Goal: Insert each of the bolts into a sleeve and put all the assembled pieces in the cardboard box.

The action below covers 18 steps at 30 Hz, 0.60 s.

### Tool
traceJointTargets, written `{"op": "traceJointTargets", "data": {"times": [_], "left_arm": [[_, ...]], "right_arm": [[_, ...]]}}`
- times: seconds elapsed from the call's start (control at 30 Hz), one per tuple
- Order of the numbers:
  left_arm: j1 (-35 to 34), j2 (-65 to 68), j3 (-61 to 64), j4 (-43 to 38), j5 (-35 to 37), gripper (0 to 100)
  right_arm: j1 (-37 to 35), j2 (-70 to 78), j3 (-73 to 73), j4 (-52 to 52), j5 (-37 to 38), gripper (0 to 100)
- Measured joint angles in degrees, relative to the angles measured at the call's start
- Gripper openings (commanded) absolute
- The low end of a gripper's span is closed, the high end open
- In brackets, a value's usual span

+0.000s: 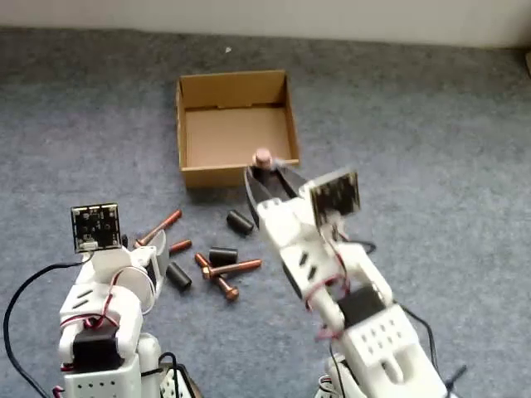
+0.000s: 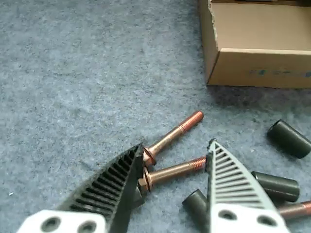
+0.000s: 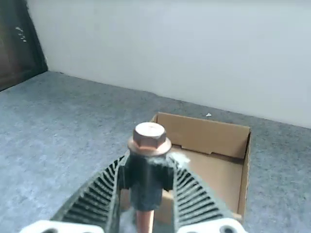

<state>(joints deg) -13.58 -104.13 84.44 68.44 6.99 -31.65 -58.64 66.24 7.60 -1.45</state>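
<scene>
Print [image 2: 278, 73] on cardboard box [image 2: 233, 60] unreadable.

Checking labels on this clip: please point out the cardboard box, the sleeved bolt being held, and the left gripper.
cardboard box [image 1: 211, 176], high view, on its front wall.
sleeved bolt [image 3: 149, 138], right wrist view, on the bolt's copper head.
left gripper [image 2: 176, 144], left wrist view, midway between its open fingertips.

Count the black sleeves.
4. Three sleeves lie loose on the carpet among the bolts near the cardboard box; one sleeve sits in the right tool with a bolt through it. The left arm may hide more.
</scene>
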Motion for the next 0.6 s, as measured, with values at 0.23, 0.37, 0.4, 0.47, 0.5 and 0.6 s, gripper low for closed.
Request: {"op": "traceJointTargets", "data": {"times": [0.23, 0.37, 0.4, 0.47, 0.5, 0.6], "left_arm": [[-3.0, 0.0, 2.2, -3.3, 0.0, 23], [-3.2, 0.0, 2.2, -3.4, 0.0, 23], [-3.2, 0.0, 2.2, -3.5, 0.0, 23], [-3.2, 0.0, 2.2, -3.5, 0.0, 23], [-3.2, 0.0, 2.2, -3.5, 0.0, 23], [-3.2, 0.0, 2.2, -3.5, 0.0, 23]], "right_arm": [[3.3, 27.1, -10.8, -14.1, 0.0, 0.9], [3.5, 39.8, -15.4, -17.5, 0.0, 1.0], [3.5, 42.7, -16.7, -17.7, -0.1, 1.0], [3.5, 47.9, -19.2, -17.9, -0.1, 1.0], [3.8, 50.2, -20.6, -18.0, -0.1, 1.1], [4.6, 56.4, -24.4, -18.0, -0.3, 2.7]]}}
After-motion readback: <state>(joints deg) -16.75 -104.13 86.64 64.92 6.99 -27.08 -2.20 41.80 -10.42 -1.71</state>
